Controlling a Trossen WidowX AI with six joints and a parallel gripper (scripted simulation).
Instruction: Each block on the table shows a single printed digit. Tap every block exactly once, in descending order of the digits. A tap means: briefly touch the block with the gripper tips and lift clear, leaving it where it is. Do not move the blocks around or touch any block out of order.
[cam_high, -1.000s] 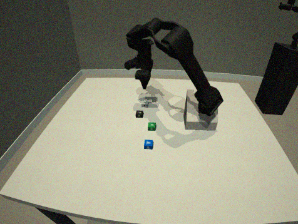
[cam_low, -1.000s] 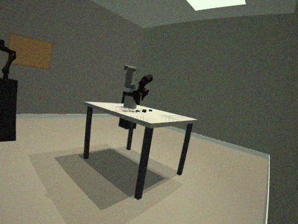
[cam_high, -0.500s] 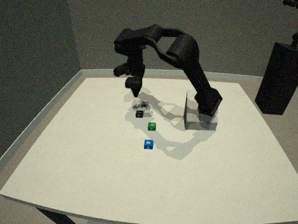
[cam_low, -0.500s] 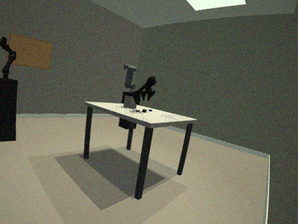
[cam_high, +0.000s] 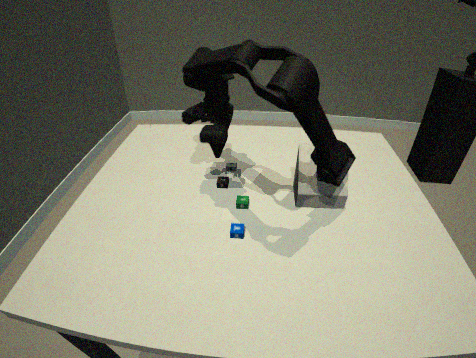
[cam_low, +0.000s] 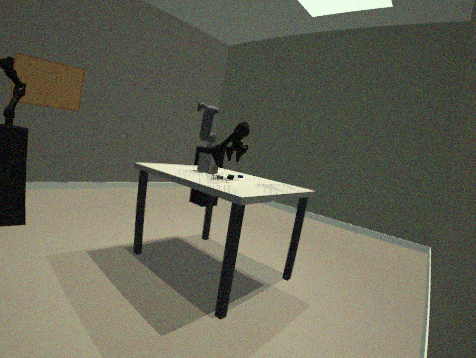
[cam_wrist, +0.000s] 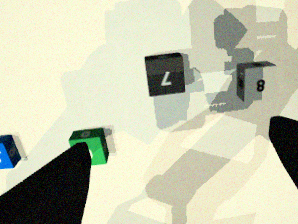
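Several small digit blocks lie in a row on the white table (cam_high: 125, 260). A dark grey block marked 8 (cam_high: 231, 166) (cam_wrist: 252, 82) is farthest back. A black block marked 7 (cam_high: 223, 182) (cam_wrist: 165, 74) lies just in front of it. Then come a green block (cam_high: 242, 201) (cam_wrist: 91, 143) and a blue block (cam_high: 237, 230) (cam_wrist: 8, 151); I cannot read their digits. My gripper (cam_high: 217, 147) (cam_wrist: 180, 139) (cam_low: 235, 151) is open and empty. It points down and hovers above the table, just behind and left of the 8 block, touching no block.
The arm's grey base pedestal (cam_high: 320, 192) stands on the table to the right of the blocks. A black stand (cam_high: 445, 125) stands off the table at the far right. The room's walls have a grey baseboard beyond the table's left and back edges.
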